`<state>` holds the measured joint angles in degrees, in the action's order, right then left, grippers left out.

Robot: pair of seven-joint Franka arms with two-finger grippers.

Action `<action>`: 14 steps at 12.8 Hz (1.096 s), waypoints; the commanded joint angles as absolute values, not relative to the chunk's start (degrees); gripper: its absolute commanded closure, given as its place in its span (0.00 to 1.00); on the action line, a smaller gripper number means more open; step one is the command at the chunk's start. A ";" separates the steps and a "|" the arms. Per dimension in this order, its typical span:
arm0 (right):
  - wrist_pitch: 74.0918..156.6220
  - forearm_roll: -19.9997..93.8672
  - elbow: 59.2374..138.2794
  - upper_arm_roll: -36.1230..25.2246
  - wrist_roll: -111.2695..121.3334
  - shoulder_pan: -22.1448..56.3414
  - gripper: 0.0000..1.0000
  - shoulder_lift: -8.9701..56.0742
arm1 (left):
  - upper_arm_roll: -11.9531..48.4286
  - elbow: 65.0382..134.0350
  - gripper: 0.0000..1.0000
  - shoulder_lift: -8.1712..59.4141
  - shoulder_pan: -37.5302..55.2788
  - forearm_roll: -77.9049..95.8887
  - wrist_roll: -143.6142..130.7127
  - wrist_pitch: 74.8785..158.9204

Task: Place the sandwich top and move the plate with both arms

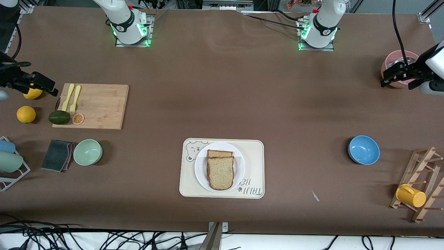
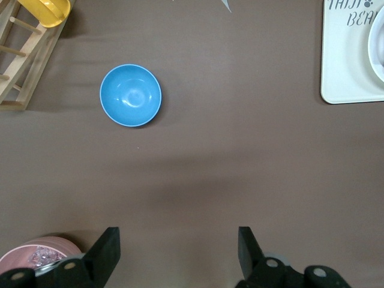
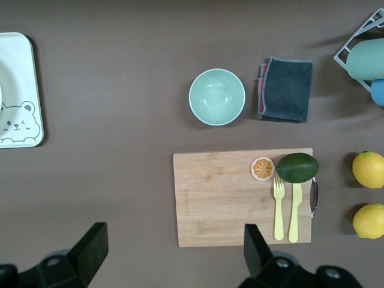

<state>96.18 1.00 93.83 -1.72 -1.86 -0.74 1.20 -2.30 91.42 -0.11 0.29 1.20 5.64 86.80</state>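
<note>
speckled tan bread slice (image 1: 221,172) lies stacked on the round white plate (image 1: 200,171), so both black grippers, left (image 2: 179,251) and right (image 3: 174,249), hang with fingers spread, nothing between them.

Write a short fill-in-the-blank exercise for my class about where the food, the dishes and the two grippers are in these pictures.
1. The two bread slices lie on the white ____.
2. The plate sits on the cream ____ with a bear drawing.
3. The left gripper hangs over the ____ bowl, fingers apart.
4. The right gripper, open, hangs over a yellow ____.

Missing words: plate; tray; pink; lemon
</note>
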 commanded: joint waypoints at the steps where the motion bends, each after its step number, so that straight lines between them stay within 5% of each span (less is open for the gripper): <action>1: 96.41 0.35 93.96 -1.67 -1.23 -0.79 0.00 0.88 | -1.85 93.25 0.09 -2.11 0.17 -0.53 5.98 86.75; 3: 96.85 0.70 93.96 -1.67 -1.32 -0.79 0.00 0.97 | -1.84 92.55 0.01 -1.23 0.35 -0.53 5.54 87.01; 14: 96.68 0.97 93.87 -1.58 -1.32 -0.79 0.00 0.97 | -2.02 92.02 0.01 0.62 0.18 -0.53 6.06 91.22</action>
